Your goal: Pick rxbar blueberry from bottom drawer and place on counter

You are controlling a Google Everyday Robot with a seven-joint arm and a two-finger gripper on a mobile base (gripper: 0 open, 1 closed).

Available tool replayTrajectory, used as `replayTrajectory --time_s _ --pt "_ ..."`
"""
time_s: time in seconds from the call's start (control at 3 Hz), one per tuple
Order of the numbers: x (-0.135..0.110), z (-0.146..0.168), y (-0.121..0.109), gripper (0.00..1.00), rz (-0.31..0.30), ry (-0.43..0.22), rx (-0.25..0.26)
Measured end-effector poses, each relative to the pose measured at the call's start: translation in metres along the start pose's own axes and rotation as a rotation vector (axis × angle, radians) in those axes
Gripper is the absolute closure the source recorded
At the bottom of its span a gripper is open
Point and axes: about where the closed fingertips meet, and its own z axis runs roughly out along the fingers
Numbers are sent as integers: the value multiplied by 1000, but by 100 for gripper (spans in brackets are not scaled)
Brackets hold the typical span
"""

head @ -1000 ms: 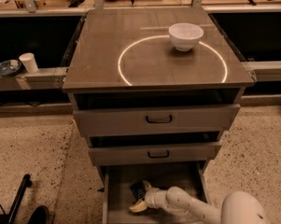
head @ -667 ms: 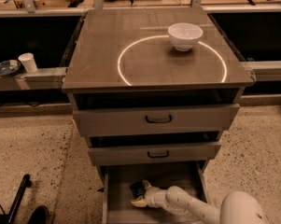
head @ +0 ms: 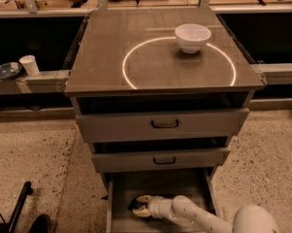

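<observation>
My gripper sits in the bottom drawer, fingers narrowly apart on either side of the dark rxbar, which lies on the drawer floor. Counter above carries a white bowl.

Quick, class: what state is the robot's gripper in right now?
Gripper: down in the bottom drawer, right at the rxbar blueberry; it is closed on the bar.

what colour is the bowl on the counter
White bowl, shown best in the camera view; the gripper sits down in the bottom drawer.
</observation>
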Motion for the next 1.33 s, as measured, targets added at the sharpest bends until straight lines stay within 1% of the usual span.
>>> replayTrajectory --time_s 0.33,0.67,1.0,1.33 --pt "-7 -21 -9 100 -107 42 23" --pt "-63 -74 -21 100 -342 66 49" --pt "-122 -128 14 100 -556 4 -35" --pt "-132 -141 43 100 -606 -27 -137"
